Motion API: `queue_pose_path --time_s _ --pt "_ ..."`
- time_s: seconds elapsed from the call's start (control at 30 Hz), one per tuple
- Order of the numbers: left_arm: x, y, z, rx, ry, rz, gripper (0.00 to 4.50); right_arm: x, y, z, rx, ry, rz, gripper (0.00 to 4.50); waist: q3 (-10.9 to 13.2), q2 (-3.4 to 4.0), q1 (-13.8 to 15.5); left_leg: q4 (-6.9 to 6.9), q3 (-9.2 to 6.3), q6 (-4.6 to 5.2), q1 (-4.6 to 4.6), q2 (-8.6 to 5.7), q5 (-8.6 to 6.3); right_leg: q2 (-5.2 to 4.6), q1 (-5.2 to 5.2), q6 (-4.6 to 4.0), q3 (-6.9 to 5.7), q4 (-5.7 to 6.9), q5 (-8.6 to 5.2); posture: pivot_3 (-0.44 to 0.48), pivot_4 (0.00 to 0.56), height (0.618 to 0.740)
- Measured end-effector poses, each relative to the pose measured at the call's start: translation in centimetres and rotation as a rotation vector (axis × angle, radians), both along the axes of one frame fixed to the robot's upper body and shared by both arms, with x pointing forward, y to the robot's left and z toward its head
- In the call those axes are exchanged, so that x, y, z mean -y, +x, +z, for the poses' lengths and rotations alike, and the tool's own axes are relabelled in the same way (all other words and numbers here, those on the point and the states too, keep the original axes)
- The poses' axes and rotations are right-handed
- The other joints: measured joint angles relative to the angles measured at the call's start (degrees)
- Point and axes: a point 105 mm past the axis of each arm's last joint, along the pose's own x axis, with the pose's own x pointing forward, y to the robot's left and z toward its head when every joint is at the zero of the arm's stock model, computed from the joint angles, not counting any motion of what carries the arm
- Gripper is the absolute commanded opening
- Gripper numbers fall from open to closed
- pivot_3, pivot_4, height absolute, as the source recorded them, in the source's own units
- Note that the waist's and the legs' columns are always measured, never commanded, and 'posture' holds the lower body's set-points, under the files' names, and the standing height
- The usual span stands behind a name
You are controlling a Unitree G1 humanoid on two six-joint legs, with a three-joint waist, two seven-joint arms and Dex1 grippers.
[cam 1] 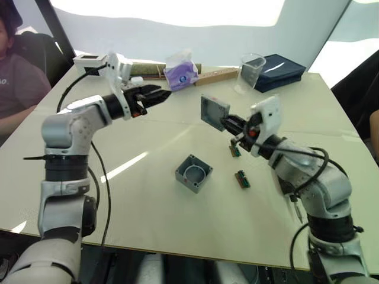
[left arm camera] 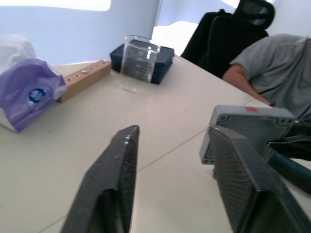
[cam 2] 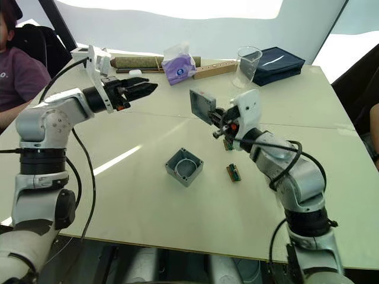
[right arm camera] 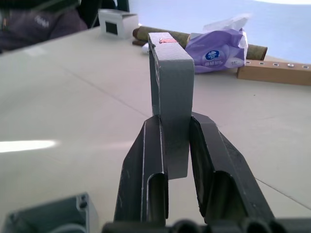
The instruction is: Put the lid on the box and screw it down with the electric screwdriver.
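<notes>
Box sits open-side up on the table, hollow showing; taken here as the landmark. Two small green strips lie just to its right, one nearer, one farther.

Beyond the box and to its right, raised off the table: right gripper, fingers clamped on the lid, held on edge. Lid not yet over the box.

Beyond the box to its left, also raised: left gripper, fingers apart, holding nothing, aimed toward the lid.

Far past the box: purple tissue pack, wooden block with holes, clear beaker, dark blue case.

Risk, as a judgement: the grip is on one edge only, so the lid could pivot or slip during lowering or a hand-over and land askew on the rim, or knock the box sideways.

Right wrist view shows the lid's thin edge between the pads and a red mark on its top corner. Left wrist view shows the left fingers' gap clearly.
</notes>
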Motion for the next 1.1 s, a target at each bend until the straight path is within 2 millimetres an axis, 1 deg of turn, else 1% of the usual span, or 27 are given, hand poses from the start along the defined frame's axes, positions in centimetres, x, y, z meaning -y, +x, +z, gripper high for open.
queue_pose_path --time_s 0.03,0.07,0.1,0.13,0.2,0.27,0.37,0.43,0.5,0.63,0.87,1.0,1.1 --pt "-0.2 -0.2 -0.1 -0.014 0.007 -0.013 0.59 0.1 -0.7 0.0 0.098 -0.111 0.012 0.13 0.02 0.03 -0.01 -0.01 0.02 0.0 0.02 -0.02 0.0 -0.01 0.0 0.01 0.02 0.0 -0.01 0.0 0.15 0.74" --pt "-0.6 -0.2 -0.2 -0.022 0.016 -0.013 0.11 -0.1 -1.3 0.1 0.201 -0.207 0.026 0.13 0.02 0.01 -0.09 -0.01 -0.01 0.0 0.02 0.01 0.0 0.04 0.01 0.01 0.0 0.0 -0.01 0.0 0.15 0.74" --pt "-0.7 -0.2 -0.4 -0.031 0.026 -0.016 0.02 -0.2 -1.8 0.1 0.286 -0.283 0.041 0.13 0.02 0.02 -0.21 -0.01 0.01 0.0 0.04 0.02 0.0 0.05 0.01 0.0 0.02 0.0 -0.01 0.0 0.15 0.74" --pt "-0.6 -0.2 -0.6 -0.041 0.031 -0.028 0.02 -0.7 -2.5 0.1 0.381 -0.359 0.078 0.13 0.01 0.02 -0.33 -0.02 0.01 0.0 0.1 0.03 0.0 0.06 0.05 0.0 0.03 0.02 0.0 0.0 0.15 0.74" --pt "-0.2 -0.3 -1.0 -0.05 0.046 -0.049 0.02 -1.4 -3.3 -0.5 0.444 -0.407 0.129 0.13 0.01 0.0 -0.43 0.0 -0.01 -0.03 0.13 0.06 0.02 0.09 0.1 -0.02 0.02 0.03 0.0 0.0 0.15 0.74" --pt "0.2 -0.2 -1.5 -0.066 0.062 -0.071 0.02 -1.7 -3.6 -2.1 0.488 -0.48 0.169 0.13 0.01 0.0 -0.32 0.05 0.0 -0.03 0.13 0.05 0.02 0.07 0.14 -0.01 0.02 0.03 0.0 0.0 0.15 0.74" --pt "1.0 -1.4 -3.9 -0.107 0.209 -0.175 0.02 -1.8 -3.9 -4.4 0.673 -0.69 0.186 0.13 0.01 0.02 -0.2 0.03 0.04 -0.1 0.13 0.02 0.06 0.05 0.08 -0.02 0.08 0.03 0.0 0.0 0.15 0.74" --pt "1.7 -2.1 -5.5 -0.144 0.269 -0.249 0.02 -2.0 -4.3 -5.7 0.73 -0.759 0.215 0.13 0.01 0.02 -0.06 0.02 0.02 -0.19 0.13 0.04 0.11 0.06 0.08 -0.04 0.06 0.04 -0.01 0.0 0.15 0.74" --pt "2.1 -2.5 -6.0 -0.149 0.299 -0.299 0.02 -2.2 -4.4 -6.7 0.748 -0.782 0.23 0.13 0.01 0.01 -0.05 0.04 0.02 -0.19 0.12 0.04 0.11 0.06 0.09 -0.04 0.06 0.04 -0.01 0.0 0.15 0.74" --pt "2.5 -2.9 -6.3 -0.122 0.343 -0.352 0.02 -2.2 -4.3 -7.9 0.769 -0.808 0.229 0.13 0.01 0.01 -0.07 0.05 0.01 -0.19 0.14 0.04 0.11 0.06 0.12 -0.04 0.06 0.06 -0.01 0.0 0.15 0.74" --pt "3.4 -3.0 -6.9 -0.125 0.343 -0.367 0.02 -2.4 -4.7 -9.2 0.787 -0.838 0.233 0.13 0.01 0.01 -0.09 0.06 0.01 -0.19 0.15 0.04 0.11 0.05 0.14 -0.04 0.06 0.06 -0.01 0.0 0.15 0.74" --pt "3.8 -3.1 -7.7 -0.136 0.352 -0.37 0.02 -2.9 -4.7 -9.3 0.798 -0.835 0.227 0.13 0.01 0.01 -0.07 0.07 0.0 -0.19 0.16 0.04 0.11 0.05 0.14 -0.04 0.06 0.09 -0.01 0.0 0.15 0.74" --pt "4.0 -3.1 -7.8 -0.131 0.359 -0.369 0.02 -3.0 -4.7 -9.3 0.797 -0.835 0.228 0.13 0.0 0.01 -0.06 0.07 0.0 -0.19 0.16 0.04 0.11 0.04 0.16 -0.04 0.06 0.09 -0.01 0.0 0.15 0.74"
